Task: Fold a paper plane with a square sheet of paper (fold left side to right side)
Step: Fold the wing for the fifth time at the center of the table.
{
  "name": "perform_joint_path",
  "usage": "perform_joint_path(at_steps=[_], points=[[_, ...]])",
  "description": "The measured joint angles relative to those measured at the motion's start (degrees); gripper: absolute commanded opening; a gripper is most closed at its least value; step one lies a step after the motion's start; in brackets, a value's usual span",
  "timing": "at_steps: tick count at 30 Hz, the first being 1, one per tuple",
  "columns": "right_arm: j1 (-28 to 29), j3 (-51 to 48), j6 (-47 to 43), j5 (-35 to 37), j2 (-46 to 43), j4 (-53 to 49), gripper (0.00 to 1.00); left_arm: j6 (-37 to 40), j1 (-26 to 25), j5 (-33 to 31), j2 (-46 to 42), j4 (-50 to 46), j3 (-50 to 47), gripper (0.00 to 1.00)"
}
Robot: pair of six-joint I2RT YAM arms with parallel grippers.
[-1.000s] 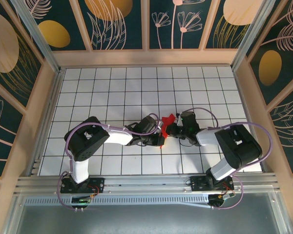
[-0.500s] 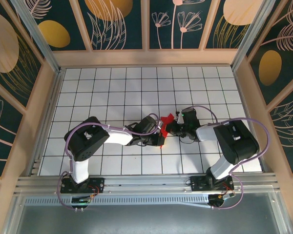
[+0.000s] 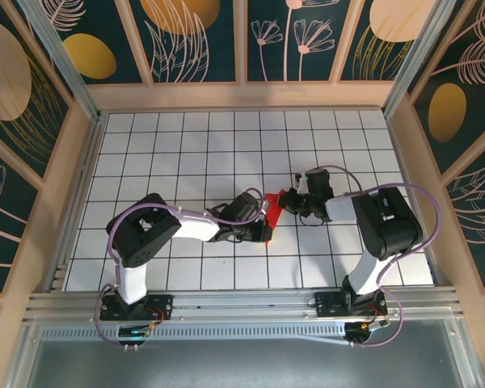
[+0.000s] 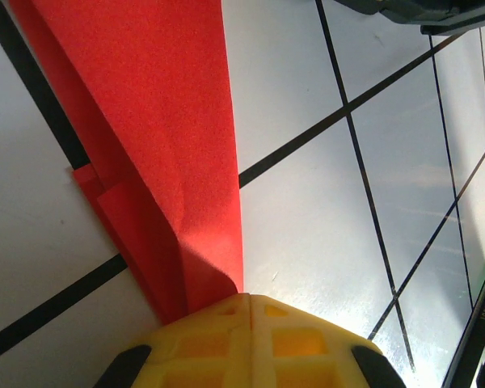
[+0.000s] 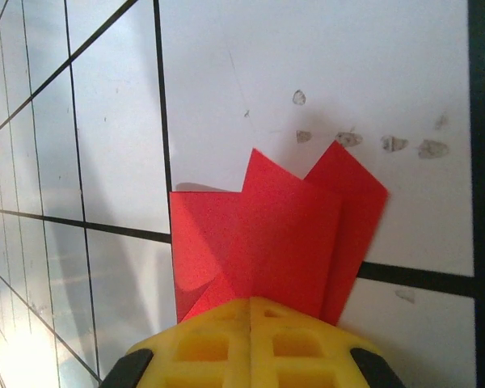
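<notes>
Red paper (image 3: 272,212), folded into a narrow layered strip, lies near the middle of the surface (image 3: 186,145). The left tool (image 4: 249,297), pressed together, pinches its 6 o'clock end. The right tool (image 5: 250,302) pinches the 1 o'clock end, sliding up along the paper to crease the layers.

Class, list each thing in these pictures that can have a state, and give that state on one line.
red paper, folded into overlapping layers, creased, gripped at both ends.
left end effector, shut on the red paper.
right end effector, shut on the red paper.
</notes>
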Motion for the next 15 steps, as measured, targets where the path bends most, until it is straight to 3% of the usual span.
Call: perform_joint_path(at_steps=[15], points=[[-4.85, 6.91, -1.70, -4.61, 6.12, -1.14, 0.00, -0.02, -0.04, -0.26, -0.13, 0.61, -0.39, 0.00]])
